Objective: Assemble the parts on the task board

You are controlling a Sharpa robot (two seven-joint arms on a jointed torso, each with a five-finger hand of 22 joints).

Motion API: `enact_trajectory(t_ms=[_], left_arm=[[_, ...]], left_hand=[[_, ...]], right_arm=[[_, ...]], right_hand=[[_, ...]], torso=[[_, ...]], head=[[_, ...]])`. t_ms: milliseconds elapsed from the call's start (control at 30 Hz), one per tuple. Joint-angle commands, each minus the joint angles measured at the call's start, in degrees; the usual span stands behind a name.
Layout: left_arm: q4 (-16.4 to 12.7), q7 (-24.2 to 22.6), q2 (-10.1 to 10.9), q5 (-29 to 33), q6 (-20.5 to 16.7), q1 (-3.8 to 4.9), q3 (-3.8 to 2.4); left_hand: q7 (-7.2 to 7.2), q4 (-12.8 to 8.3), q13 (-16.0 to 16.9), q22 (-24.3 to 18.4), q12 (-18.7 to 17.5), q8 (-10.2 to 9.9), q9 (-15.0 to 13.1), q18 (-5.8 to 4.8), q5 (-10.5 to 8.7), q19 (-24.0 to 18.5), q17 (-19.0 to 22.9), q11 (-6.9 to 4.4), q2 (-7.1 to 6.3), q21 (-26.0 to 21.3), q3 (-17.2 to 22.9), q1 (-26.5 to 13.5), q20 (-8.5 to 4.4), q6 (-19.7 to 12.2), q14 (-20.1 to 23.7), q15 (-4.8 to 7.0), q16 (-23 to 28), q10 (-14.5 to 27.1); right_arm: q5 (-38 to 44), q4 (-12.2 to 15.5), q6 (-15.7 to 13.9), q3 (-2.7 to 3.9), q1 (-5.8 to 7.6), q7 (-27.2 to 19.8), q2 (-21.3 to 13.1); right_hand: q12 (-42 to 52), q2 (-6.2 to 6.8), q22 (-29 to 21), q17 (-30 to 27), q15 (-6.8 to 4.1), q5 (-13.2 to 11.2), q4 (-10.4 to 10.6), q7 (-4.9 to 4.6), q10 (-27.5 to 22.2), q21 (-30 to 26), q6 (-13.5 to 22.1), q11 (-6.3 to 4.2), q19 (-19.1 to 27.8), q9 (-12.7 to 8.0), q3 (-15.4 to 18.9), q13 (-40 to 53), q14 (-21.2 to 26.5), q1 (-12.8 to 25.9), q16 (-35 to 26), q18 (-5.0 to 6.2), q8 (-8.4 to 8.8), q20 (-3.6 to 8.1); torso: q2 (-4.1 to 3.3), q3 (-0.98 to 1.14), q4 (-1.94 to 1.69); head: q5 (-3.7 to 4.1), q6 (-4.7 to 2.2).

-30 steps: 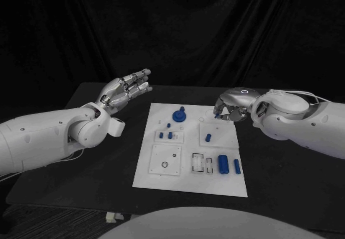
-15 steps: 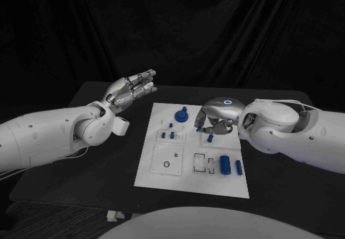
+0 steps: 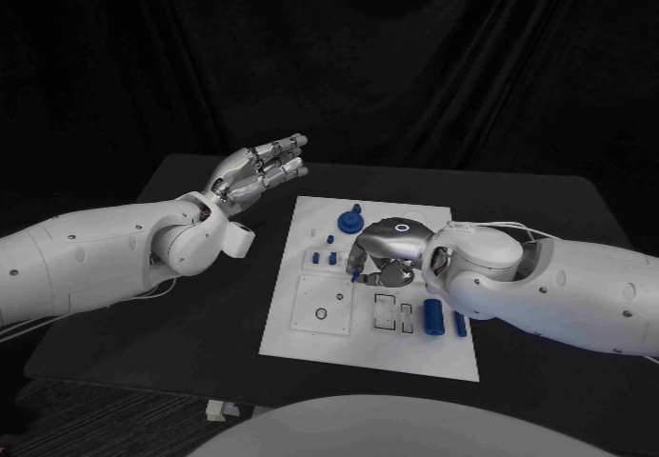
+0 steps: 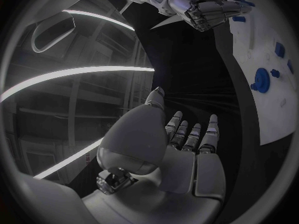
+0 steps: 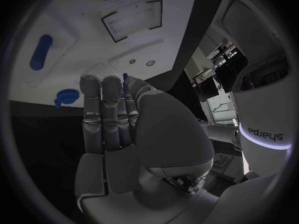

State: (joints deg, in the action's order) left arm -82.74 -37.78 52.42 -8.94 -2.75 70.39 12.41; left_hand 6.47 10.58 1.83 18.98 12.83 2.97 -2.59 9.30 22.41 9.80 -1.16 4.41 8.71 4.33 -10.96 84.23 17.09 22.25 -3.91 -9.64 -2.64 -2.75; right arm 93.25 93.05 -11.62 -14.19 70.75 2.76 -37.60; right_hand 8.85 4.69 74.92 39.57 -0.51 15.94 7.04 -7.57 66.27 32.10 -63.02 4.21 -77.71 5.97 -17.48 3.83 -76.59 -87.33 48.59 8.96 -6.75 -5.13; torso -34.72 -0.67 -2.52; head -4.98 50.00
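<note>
The task board [image 3: 305, 333] lies on the black table [image 3: 179, 314] with its long axis running away from the robot, the far short edge just past the right hand [image 3: 385, 262].

The right hand hovers low over the middle of the board, back of the hand up, fingers curled downward. A small blue peg [image 3: 356, 277] shows at its fingertips, pinched there and pointing down toward the board; in the right wrist view the same peg [image 5: 125, 77] pokes up between the thumb and the straight fingers, its long axis in line with them.

The left hand [image 3: 255, 171] is raised off the board's far left corner, palm turned toward the board, fingers straight and slightly apart, holding nothing. The left wrist view shows it the same way [image 4: 187, 144], flat and spread.

Beyond the right hand stands one round blue knob [image 3: 349, 223] with a stub on top. Between the two hands, just to the right hand's left, two short blue pegs [image 3: 323, 257] stand side by side, with a smaller one beyond them. On the near side of the right hand lie two blue cylinders [image 3: 432, 314], their long axes parallel to the board's, the outer one partly hidden by the forearm. Beside them are two rectangular slots [image 3: 393, 312], and further toward the left hand a square plate [image 3: 323, 310] with an oval hole.
</note>
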Motion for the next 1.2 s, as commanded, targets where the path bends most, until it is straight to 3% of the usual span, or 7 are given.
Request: enact_trajectory(t_ms=[33,233,533,667,733,1200], left_arm=[[0.0,-0.5,-0.1,0.4,0.7,-0.06,-0.06],[0.1,-0.5,-0.3,0.4,0.9,-0.08,-0.06],[0.2,-0.5,-0.5,0.4,1.1,-0.10,-0.06],[0.2,-0.5,-0.5,0.4,1.1,-0.10,-0.06],[0.2,-0.6,-0.5,0.4,1.2,-0.10,-0.06],[0.4,-0.5,-0.7,0.4,1.6,-0.10,-0.06]], left_hand=[[-0.09,-0.5,0.1,0.0,0.3,0.3,-0.1,-0.56,0.25,0.4,-0.1,0.32,0.13,0.3,0.0,0.3,-0.14,0.4,-0.2,-0.40,-0.4,0.1],[-0.07,-0.5,0.1,0.0,0.3,0.3,-0.1,-0.61,0.25,0.5,-0.1,0.34,0.15,0.3,0.0,0.3,-0.14,0.5,-0.3,-0.41,-0.4,0.1],[0.05,-0.4,0.1,-0.1,0.3,0.5,-0.2,-0.83,0.18,0.6,-0.1,0.42,0.34,0.3,0.0,0.2,-0.15,1.1,-0.3,-0.43,-0.5,0.1],[0.08,-0.4,0.1,-0.1,0.3,0.5,-0.2,-0.90,0.15,0.7,-0.1,0.44,0.42,0.4,0.1,0.2,-0.16,1.3,-0.2,-0.40,-0.5,0.1],[0.10,-0.4,0.1,-0.1,0.2,0.6,-0.2,-0.93,0.13,0.7,0.0,0.45,0.44,0.3,0.0,0.2,-0.18,1.3,-0.1,-0.34,-0.4,0.1],[0.10,-0.4,0.1,-0.2,0.2,0.6,-0.2,-0.95,0.12,0.7,0.0,0.45,0.47,0.3,0.1,0.2,-0.20,1.3,-0.1,-0.29,-0.4,0.1]], right_arm=[[1.0,-0.6,0.7,0.04,-0.70,0.5,1.0],[2.4,-1.9,0.2,0.05,-1.80,0.9,3.1],[2.9,-3.7,1.8,0.05,-3.02,1.5,4.7],[2.9,-4.1,2.2,0.05,-3.20,1.6,5.0],[2.9,-4.4,2.5,0.05,-3.31,1.6,5.1],[2.9,-4.8,3.6,0.05,-3.59,1.7,5.3]], right_hand=[[-0.4,0.04,4.5,0.2,0.11,0.3,0.1,-0.23,0.4,0.1,0.1,0.20,-0.4,0.0,-0.3,-0.1,-0.4,-0.3,0.3,-0.95,0.22,-0.11],[-0.5,0.24,4.6,0.6,0.13,0.4,0.1,-0.23,0.5,0.5,-0.1,0.20,-0.5,0.0,-0.3,-0.1,-0.6,-0.2,0.6,-1.01,0.25,-0.12],[-0.7,0.44,4.6,0.5,0.13,0.6,0.0,-0.26,0.4,0.5,0.0,0.22,-0.5,-0.1,-0.4,-0.1,-0.6,-0.2,0.6,-0.99,0.39,-0.11],[-0.8,0.51,4.6,0.5,0.14,0.7,-0.1,-0.28,0.4,0.4,0.0,0.24,-0.4,-0.2,-0.4,-0.1,-0.6,-0.2,0.6,-0.98,0.45,-0.11],[-0.8,0.51,4.6,0.6,0.14,0.7,-0.1,-0.28,0.4,0.6,0.0,0.24,-0.5,-0.2,-0.4,-0.1,-0.6,-0.2,0.6,-1.00,0.46,-0.11],[-0.9,0.61,4.6,0.6,0.13,0.8,-0.3,-0.30,0.5,0.6,0.0,0.24,-0.4,-0.2,-0.6,0.0,-0.6,-0.3,0.6,-0.99,0.52,-0.11]], torso=[[0.04,0.06,-0.09],[0.02,0.05,-0.10],[-0.04,0.00,-0.01],[0.04,0.00,0.03],[0.03,0.03,-0.13],[0.15,0.03,-0.02]], head=[[0.19,0.00],[0.00,0.00],[-0.32,0.00],[-0.31,0.00],[-0.06,0.00],[-0.34,0.00]])
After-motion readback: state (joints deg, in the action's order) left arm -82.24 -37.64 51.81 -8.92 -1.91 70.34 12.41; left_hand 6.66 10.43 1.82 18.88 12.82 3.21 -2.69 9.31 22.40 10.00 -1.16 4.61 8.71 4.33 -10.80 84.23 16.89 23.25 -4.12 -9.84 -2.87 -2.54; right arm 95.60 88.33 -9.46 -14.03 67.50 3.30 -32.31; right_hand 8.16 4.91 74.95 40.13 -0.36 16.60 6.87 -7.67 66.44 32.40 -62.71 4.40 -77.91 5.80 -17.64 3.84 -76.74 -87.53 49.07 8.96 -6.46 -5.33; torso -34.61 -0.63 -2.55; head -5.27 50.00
